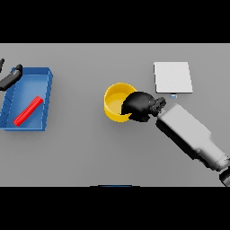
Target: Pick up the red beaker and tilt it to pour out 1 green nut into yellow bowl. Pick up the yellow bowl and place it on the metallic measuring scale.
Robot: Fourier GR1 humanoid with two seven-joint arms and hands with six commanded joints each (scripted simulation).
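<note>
Head view, left to right: at the far left edge the left hand shows only as a dark shape over the far corner of a blue tray; whether its fingers are apart or curled I cannot tell. Inside the tray lies a red object, a long bar rather than an obvious beaker, on its side, with its long axis running diagonally from near-left to far-right. If this is the red beaker, it is not upright and not in any hand. Near the middle of the table stands the yellow bowl, upright, mouth up. The right hand is at the bowl's right rim, fingers curled over the edge and apparently clamped on it. No green nut is visible in the bowl, though the hand hides part of the inside. Farther right and slightly beyond, well apart from the bowl, lies the metallic measuring scale, a flat pale plate. Judging from this, the pour cannot be confirmed, and lifting the bowl onto the scale remains.
</note>
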